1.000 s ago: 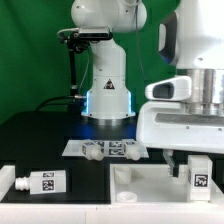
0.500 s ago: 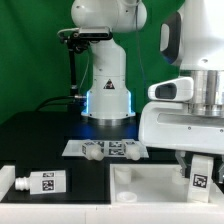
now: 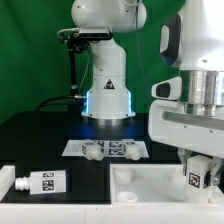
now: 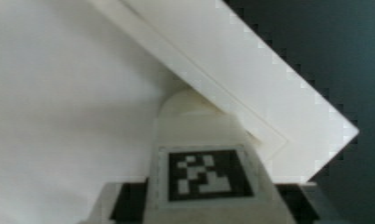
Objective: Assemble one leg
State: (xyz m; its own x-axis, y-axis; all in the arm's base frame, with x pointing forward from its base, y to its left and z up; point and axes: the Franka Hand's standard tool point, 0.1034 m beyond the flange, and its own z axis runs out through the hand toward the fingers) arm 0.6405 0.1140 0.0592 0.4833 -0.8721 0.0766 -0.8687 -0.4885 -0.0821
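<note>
My gripper [image 3: 199, 163] is shut on a white leg [image 3: 201, 173] with a black-and-white tag, and holds it upright over the exterior view's right end of the wide white tray-like board [image 3: 150, 184]. In the wrist view the leg [image 4: 205, 150] fills the middle between the dark fingers [image 4: 127, 203] of the gripper [image 4: 209, 208], with its far end over the board [image 4: 77, 110] near a raised edge. I cannot tell whether it touches. A second tagged leg [image 3: 38, 183] lies at the exterior view's lower left.
The marker board [image 3: 105, 150] lies in front of the robot base [image 3: 108, 100] on the black table. A white ledge [image 3: 6, 180] sits at the exterior view's left edge beside the lying leg.
The gripper and its leg have turned in place. Nothing else has moved.
</note>
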